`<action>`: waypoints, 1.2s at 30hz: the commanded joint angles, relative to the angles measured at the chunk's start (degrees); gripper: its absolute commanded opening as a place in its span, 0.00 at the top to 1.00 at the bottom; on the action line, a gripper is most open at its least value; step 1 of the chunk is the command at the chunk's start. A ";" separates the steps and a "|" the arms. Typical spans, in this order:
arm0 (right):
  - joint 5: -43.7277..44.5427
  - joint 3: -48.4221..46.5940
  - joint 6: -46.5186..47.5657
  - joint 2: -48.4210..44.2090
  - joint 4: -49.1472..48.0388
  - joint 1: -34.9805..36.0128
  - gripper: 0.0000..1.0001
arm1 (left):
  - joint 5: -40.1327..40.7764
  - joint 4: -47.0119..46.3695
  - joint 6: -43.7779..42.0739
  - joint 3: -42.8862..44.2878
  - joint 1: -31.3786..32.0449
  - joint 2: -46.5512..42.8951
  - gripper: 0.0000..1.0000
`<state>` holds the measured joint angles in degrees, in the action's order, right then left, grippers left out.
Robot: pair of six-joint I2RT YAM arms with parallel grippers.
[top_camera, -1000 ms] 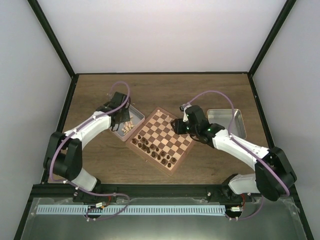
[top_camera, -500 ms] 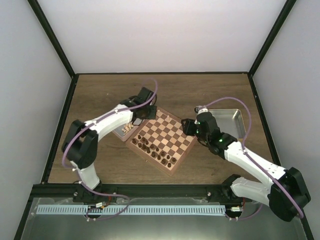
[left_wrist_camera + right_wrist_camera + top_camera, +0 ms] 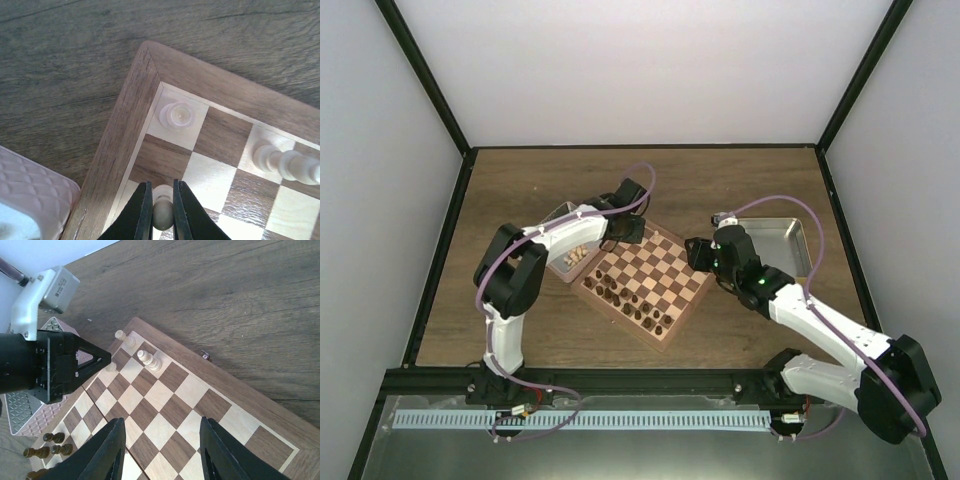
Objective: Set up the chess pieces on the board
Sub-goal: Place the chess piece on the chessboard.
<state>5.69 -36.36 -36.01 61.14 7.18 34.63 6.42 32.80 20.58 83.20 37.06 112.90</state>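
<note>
Right now the left end effector [image 3: 162, 186] has its two dark fingers pressed together on a small light beige piece [image 3: 162, 202]. It pinches the piece just under its rounded head, over the squares beside the rim of the board [image 3: 127, 135] and close to the far corner. Whether the piece's base touches the wood cannot be told. On the corner square itself stands a light corner piece [image 3: 176, 115], and farther along the same edge row stands a taller light piece [image 3: 285, 162]. The right end effector [image 3: 161, 421] hangs over the opposite side of the board with its fingers spread and nothing between them. From above, the board lies turned like a diamond in the middle of the table [image 3: 520, 190]. The dark pieces [image 3: 625, 300] are clustered along its near-left edge. A left tray [image 3: 570, 258] holding more light pieces sits just beside the board, under the left arm. A silver right tray [image 3: 775, 240] lies near the board's far-right side, partly behind the right arm.
</note>
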 commanded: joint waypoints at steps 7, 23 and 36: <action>1.07 -0.11 0.77 0.38 -1.47 -0.62 0.57 | 2.50 -0.17 -0.72 2.30 0.30 3.10 0.92; 1.42 0.49 0.77 -0.32 -1.07 -0.79 0.57 | 2.63 -1.46 -0.72 2.49 0.30 4.95 0.90; 1.69 0.75 0.68 -0.59 -0.94 -0.86 0.57 | 1.45 -0.95 -1.06 2.54 0.30 3.78 0.80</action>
<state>5.89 -36.10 -35.62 61.32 7.01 34.20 8.73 31.64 20.18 85.08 37.08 116.27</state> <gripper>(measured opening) 0.432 0.176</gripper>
